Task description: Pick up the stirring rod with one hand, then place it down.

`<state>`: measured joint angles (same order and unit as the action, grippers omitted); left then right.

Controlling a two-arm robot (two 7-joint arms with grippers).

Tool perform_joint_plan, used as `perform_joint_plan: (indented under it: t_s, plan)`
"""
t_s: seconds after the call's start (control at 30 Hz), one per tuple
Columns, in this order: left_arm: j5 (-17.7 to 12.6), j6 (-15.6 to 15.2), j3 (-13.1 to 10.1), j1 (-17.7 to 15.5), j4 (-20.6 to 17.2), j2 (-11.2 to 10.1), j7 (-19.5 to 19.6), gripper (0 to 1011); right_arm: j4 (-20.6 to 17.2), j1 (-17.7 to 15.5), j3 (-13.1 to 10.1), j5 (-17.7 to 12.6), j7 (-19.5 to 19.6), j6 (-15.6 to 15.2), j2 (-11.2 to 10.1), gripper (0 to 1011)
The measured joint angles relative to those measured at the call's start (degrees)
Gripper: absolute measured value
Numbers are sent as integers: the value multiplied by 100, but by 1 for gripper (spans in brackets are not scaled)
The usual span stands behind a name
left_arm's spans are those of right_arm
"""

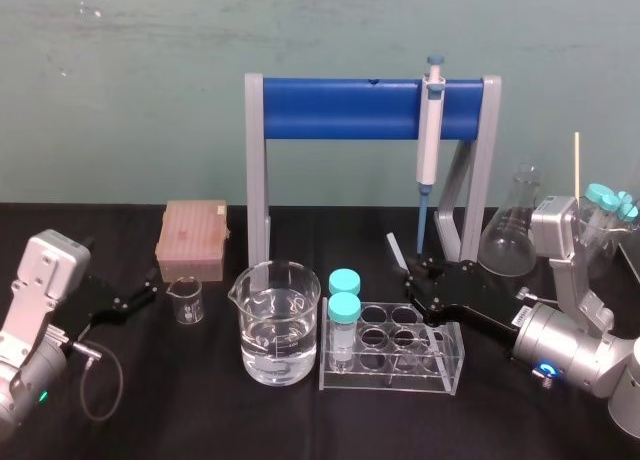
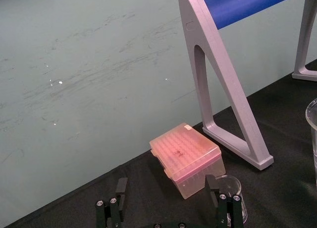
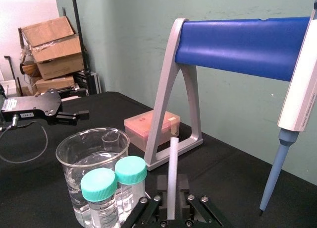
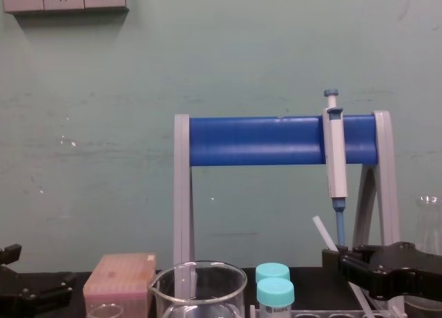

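The stirring rod (image 3: 172,168) is a thin translucent whitish stick that leans up out of the clear tube rack (image 1: 455,365). Its upper end pokes above my right gripper (image 1: 412,280), whose black jaws are closing around the rod on both sides in the right wrist view (image 3: 172,205). From the chest view the rod (image 4: 319,228) slants up to the left out of the gripper (image 4: 345,259). My left gripper (image 1: 150,292) rests low at the left of the table, its fingers (image 2: 119,196) spread apart with nothing between them.
Around the rack stand a big glass beaker (image 1: 278,325) with water, two teal-capped vials (image 1: 344,315), a small beaker (image 1: 185,300) and a pink tip box (image 1: 192,240). A white-and-blue pipette (image 1: 430,140) hangs on the blue-barred stand (image 1: 350,108). A flask (image 1: 512,225) sits far right.
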<state>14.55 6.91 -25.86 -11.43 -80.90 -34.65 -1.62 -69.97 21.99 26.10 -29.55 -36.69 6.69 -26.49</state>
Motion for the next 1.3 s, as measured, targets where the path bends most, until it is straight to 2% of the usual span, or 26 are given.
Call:
perform_joint_plan:
  t_s: [0.03,0.17,0.4,0.57,0.8,0.93,1.1,1.2,1.3]
  plan:
    - [0,0,0,0,0,0,0,1000,0,0,0,0,0,0,0,142]
    - [0,0,0,0,0,0,0,1000,0,0,0,0,0,0,0,71]
    - [0,0,0,0,0,0,0,1000,0,0,0,2,0,4,0,71]
    - [0,0,0,0,0,0,0,1000,-28,-16,-117,7,-63,255,47,70]
    - [0,0,0,0,0,0,0,1000,-170,47,-349,-310,-259,475,179,70]
    - [0,0,0,0,0,0,0,1000,-340,129,-546,-583,-362,712,304,71]
    - [0,0,0,0,0,0,0,1000,-390,169,-756,-725,-486,1294,412,70]
    - [0,0,0,0,0,0,0,1000,-330,96,-925,-689,-524,1911,510,70]
    - [0,0,0,0,0,0,0,1000,-245,-1,-1016,-586,-587,2327,555,70]
